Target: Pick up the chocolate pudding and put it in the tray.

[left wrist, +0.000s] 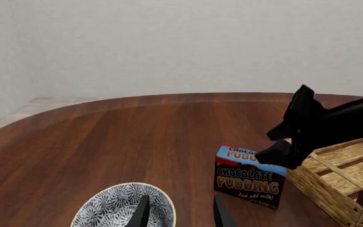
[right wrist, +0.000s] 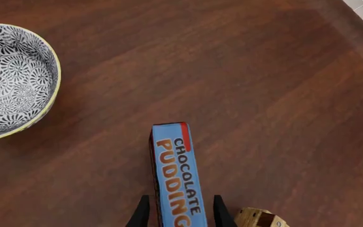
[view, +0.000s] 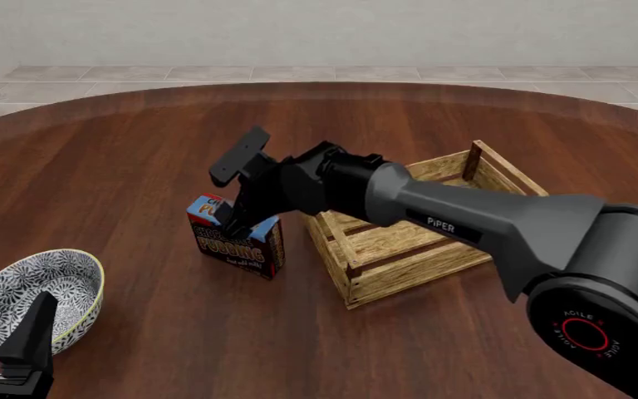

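The chocolate pudding (view: 237, 242) (blue-topped carton) stands upright just beside the slatted wooden tray (view: 408, 278)

Your right arm (view: 463, 220) is glossy grey with black joints. It carries white "PiPER" lettering and a red AgileX ring logo (view: 581, 332).

pudding: chocolate pudding (view: 236, 244) stands on the table (view: 130, 166), just left of the tray (view: 408, 224)
bowl: bowl (view: 31, 299) sits way off left, nearer the camera
gripper: right gripper (view: 233, 218) straddles the pudding's top
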Controlling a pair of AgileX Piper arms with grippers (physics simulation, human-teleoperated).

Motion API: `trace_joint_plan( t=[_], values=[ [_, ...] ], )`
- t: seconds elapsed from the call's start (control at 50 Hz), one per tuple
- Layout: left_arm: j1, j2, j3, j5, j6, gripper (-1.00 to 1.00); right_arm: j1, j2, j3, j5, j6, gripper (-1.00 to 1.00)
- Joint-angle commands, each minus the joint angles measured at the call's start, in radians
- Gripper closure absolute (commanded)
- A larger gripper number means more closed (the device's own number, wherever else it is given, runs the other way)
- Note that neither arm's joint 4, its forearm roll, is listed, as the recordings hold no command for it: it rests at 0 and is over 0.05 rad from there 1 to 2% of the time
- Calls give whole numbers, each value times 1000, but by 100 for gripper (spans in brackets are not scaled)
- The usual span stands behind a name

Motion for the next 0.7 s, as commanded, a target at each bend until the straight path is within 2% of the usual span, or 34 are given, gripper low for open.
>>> trace_joint_plan(
  t=[0.02,0.7],
  values=[
    [0,0,0,0,0,-100,-1,5,2,-4,4,-100],
    [0,0,0,0,0,-100,-7,26,12,-18,14,-100]
  ],
)
